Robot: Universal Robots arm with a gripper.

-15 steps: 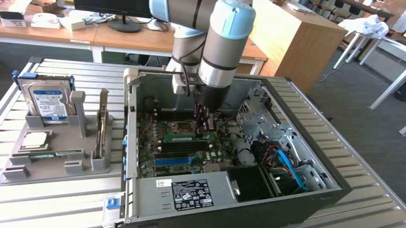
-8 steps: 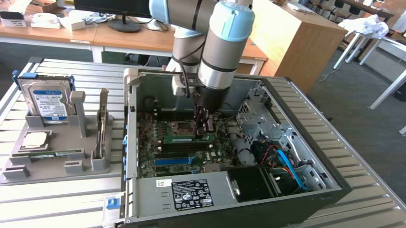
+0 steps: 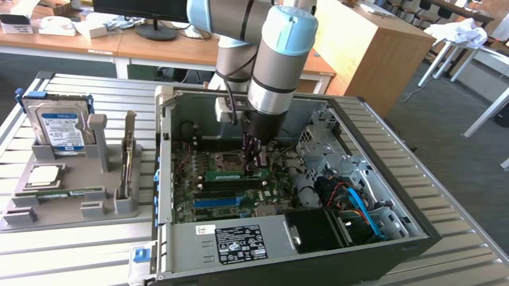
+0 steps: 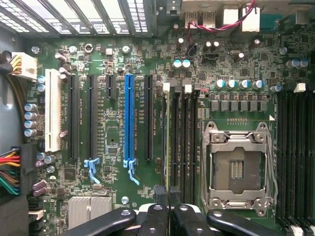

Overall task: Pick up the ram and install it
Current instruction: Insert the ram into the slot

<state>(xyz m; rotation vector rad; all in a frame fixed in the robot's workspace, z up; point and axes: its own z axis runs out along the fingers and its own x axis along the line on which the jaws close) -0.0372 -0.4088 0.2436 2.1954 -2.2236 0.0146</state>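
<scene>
exterior view: black two-fingered gripper (image 3: 256,159) reaches down into the open black metal computer case (image 3: 366,262), over the long thin green circuit-board ram stick (image 3: 235,175), which stands on edge on the motherboard. wrist view: fingers (image 4: 158,196) pinched on the ram stick, edge-on along a black memory slot beside the empty silver processor socket (image 4: 238,167), presumably so it seats straight.

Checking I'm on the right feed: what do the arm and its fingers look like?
The arm is silver-grey tubing with pale blue joint caps and a black band near the wrist. A small pale box with a black cable sits beside the wrist. The gripper is black; its fingers are black linkage bars with silver rivets.
</scene>
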